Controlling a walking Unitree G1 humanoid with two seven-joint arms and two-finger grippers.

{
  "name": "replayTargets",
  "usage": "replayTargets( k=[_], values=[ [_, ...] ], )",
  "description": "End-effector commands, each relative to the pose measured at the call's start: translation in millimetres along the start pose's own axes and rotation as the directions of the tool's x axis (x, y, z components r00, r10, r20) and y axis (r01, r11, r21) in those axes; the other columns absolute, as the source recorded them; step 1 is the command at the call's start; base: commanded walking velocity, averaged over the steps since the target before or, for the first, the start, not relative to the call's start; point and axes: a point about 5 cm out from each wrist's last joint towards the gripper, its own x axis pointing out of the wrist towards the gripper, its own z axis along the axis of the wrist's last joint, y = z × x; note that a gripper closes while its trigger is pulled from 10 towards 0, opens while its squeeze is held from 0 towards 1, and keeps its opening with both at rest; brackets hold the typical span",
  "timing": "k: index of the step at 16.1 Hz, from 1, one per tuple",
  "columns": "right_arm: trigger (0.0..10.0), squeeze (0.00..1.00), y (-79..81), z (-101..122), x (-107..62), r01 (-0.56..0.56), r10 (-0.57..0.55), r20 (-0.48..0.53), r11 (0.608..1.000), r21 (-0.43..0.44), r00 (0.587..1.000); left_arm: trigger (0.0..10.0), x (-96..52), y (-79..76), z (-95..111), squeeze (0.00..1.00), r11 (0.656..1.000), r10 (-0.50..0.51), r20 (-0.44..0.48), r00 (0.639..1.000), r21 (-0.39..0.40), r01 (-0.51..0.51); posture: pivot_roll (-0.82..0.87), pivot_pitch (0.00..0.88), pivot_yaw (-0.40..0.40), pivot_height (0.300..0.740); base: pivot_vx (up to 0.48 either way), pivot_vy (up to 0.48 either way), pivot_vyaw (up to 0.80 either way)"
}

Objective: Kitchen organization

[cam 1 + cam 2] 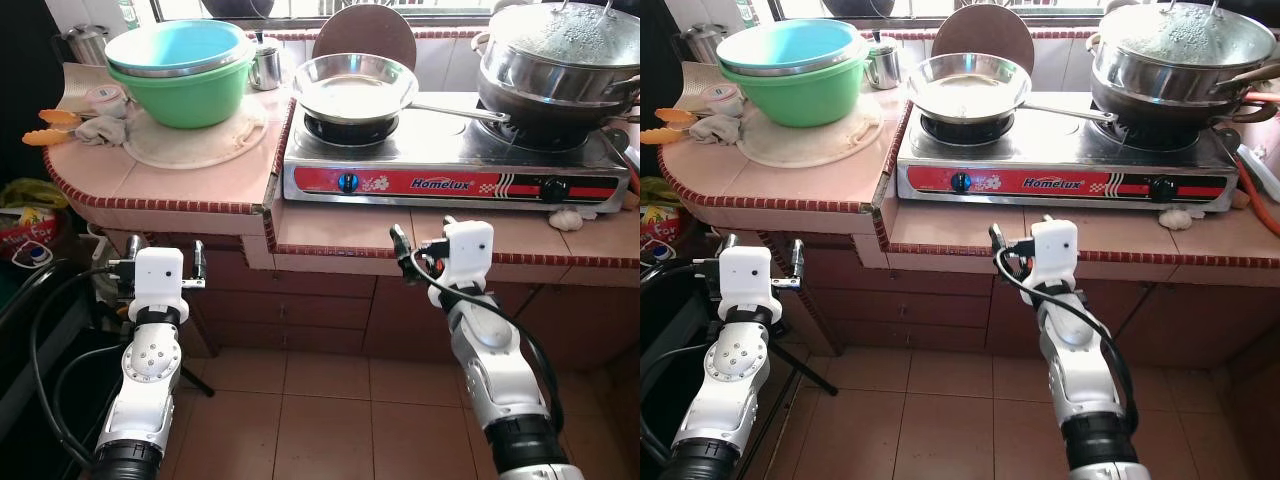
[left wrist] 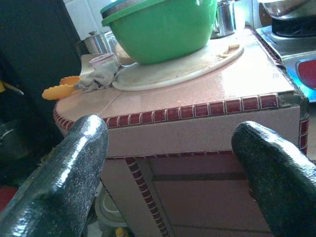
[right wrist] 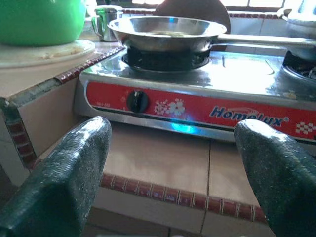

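Left eye view: we stand facing a tiled tabletop [image 1: 200,185] with a two-burner gas stove [image 1: 450,165] on it. A steel frying pan [image 1: 352,88] sits on the stove's left burner, a big lidded steel pot [image 1: 560,60] on the right burner. Left of the stove, stacked green and blue bowls [image 1: 185,70] rest on a round board [image 1: 205,140], with a steel mug [image 1: 266,66] behind and orange tongs [image 1: 45,125] plus a rag at the far left edge. Both arms are raised just above and in front of the tabletop edge, touching nothing.

Right eye view: same scene. Left pincer [image 1: 758,262] hangs in front of the bowl corner, right pincer [image 1: 998,245] just in front of the stove front. A garlic-like bulb [image 1: 1175,217] lies on the tabletop by the right knob.

Left wrist view: we look between the fingers [image 2: 64,177], spread wide and empty, at the tabletop edge with the green bowl above.

Right wrist view: fingers [image 3: 59,173] also wide apart, nothing held, aimed at the stove's left knob [image 3: 138,100] and the pan.

Judgement: nothing is picked yet, so the step is an approach. To do it well we'd keep the pincers above the tabletop edge and come in level at the pan handle [image 1: 455,110] or bowl rim, keeping clear of the knobs.
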Motion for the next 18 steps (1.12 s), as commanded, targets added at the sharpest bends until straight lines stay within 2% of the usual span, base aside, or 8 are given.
replayTargets(
  k=[1,2,5,11,18],
  values=[
    [10.0,0.0,-7.1,2.9,-6.0,0.03,-0.03,0.003,1.0,-0.008,1.0,10.0,-4.7,4.5,-1.8,0.0,1.0,0.006,0.0,1.0,0.007,-0.006,-0.12,0.031,0.041,0.74,0.0,0.0,0.0],
    [10.0,0.0,-7.9,2.6,-7.0,0.034,-0.034,0.001,0.999,-0.007,0.999,10.0,-5.5,4.6,-2.2,0.0,1.0,0.005,-0.001,1.0,0.008,-0.005,-0.12,0.031,0.041,0.74,0.0,0.0,0.0],
    [10.0,0.0,-13.9,-6.8,-17.0,0.052,-0.053,-0.041,0.998,-0.019,0.998,10.0,-14.6,4.6,-8.7,0.0,1.0,-0.012,-0.026,1.0,0.013,0.012,-0.12,0.056,0.054,0.74,0.0,0.0,-0.78],
    [10.0,0.0,-8.1,-2.3,-16.2,0.03,-0.031,-0.037,0.999,-0.025,0.999,10.0,-16.7,-8.0,-8.0,0.0,0.998,-0.056,-0.034,0.998,-0.008,0.056,-0.13,0.082,0.056,0.74,0.0,0.0,-0.78],
    [10.0,0.0,-5.1,-3.9,-22.6,0.012,-0.013,-0.055,1.0,-0.024,0.998,10.0,-23.6,-6.9,-10.6,0.0,0.996,-0.089,-0.047,0.995,-0.017,0.089,-0.13,0.11,0.052,0.74,0.0,0.0,-0.79]
  ],
)
